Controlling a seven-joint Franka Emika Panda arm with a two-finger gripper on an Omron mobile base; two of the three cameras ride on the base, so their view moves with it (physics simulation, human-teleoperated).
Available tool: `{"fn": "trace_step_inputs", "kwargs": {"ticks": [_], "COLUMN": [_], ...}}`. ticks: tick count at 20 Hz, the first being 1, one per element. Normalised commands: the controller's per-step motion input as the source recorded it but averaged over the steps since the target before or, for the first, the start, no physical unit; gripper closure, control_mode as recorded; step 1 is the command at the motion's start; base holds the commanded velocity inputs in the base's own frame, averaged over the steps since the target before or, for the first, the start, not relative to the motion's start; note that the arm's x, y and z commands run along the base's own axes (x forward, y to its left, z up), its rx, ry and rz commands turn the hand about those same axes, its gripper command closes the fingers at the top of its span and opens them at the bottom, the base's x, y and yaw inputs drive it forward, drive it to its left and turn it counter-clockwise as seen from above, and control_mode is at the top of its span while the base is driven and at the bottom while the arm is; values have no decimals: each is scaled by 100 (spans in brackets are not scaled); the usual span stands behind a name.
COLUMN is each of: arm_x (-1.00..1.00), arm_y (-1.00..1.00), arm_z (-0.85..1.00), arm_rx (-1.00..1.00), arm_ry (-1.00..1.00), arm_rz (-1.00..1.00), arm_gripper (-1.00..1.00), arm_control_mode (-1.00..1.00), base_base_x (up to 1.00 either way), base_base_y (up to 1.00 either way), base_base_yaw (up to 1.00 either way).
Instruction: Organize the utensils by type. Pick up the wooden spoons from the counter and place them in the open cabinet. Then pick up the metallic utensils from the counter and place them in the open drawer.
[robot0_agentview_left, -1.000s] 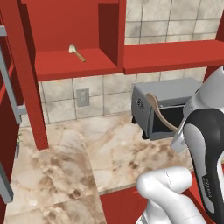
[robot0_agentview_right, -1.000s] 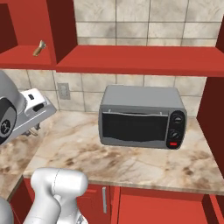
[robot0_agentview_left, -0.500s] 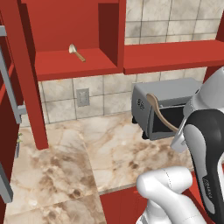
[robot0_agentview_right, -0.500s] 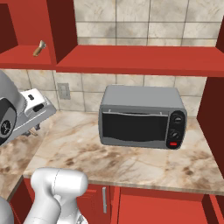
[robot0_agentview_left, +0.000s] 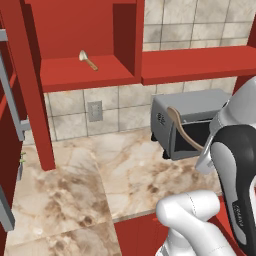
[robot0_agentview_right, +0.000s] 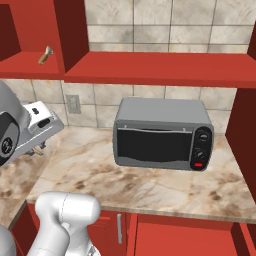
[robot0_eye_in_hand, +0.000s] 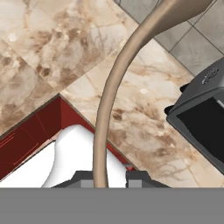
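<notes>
Hand view: a pale wooden spoon (robot0_eye_in_hand: 114, 83) rises from between the two dark finger tips of the gripper (robot0_eye_in_hand: 106, 180), its curved handle clamped there with the jaws drawn in close on it.
Held spoon, left base view: the same spoon (robot0_agentview_left: 180, 127) juts up beside the arm, its bowl uppermost, in front of the toaster oven (robot0_agentview_left: 187, 122) — raised above the worktop and not touching it.
Counter: a beige stone-look worktop (robot0_agentview_left: 75, 195) with brown marbled veining, sitting on red base units (robot0_agentview_right: 165, 232); its near edge runs across the bottom of both base views.
Appliance: the grey toaster oven (robot0_agentview_right: 162, 132) stands on the counter (robot0_agentview_right: 150, 185) against the wall, with a dark glass door and knobs on its right side.
Wall: square beige tiles (robot0_agentview_right: 145, 22), with a pale outlet plate (robot0_agentview_left: 94, 110) set just above the worktop.
Open cabinet: red wall cabinet (robot0_agentview_left: 75, 30) above the counter, plain red inside; a grey bar handle (robot0_agentview_left: 10, 85) shows at the far left edge.
Second spoon: a wooden spoon with an orange-brown handle (robot0_agentview_left: 88, 60) lies on the cabinet's shelf — well apart from the held one.
Shelf: a doorless red shelf (robot0_agentview_right: 160, 67) runs to the right of the cabinet, above the oven.
</notes>
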Motion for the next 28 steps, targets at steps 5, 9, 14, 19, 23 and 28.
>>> {"fn": "trace_step_inputs", "kwargs": {"ticks": [5,9,14,19,23,28], "arm_x": [0,0,1,30,56,43], "arm_y": [24,34,43,26,7,12], "arm_z": [0,6,16,18,27,29], "arm_rx": [0,0,-3,-3,0,-1], "arm_ry": [-5,-4,-6,-9,-14,-21], "arm_rz": [19,10,-3,0,0,0], "arm_gripper": [100,100,100,100,100,100], "arm_control_mode": [-100,-100,-100,-100,-100,-100], "base_base_x": [0,0,0,0,0,0], "base_base_y": [0,0,0,0,0,0], "base_base_yaw": [0,0,0,0,0,0]}}
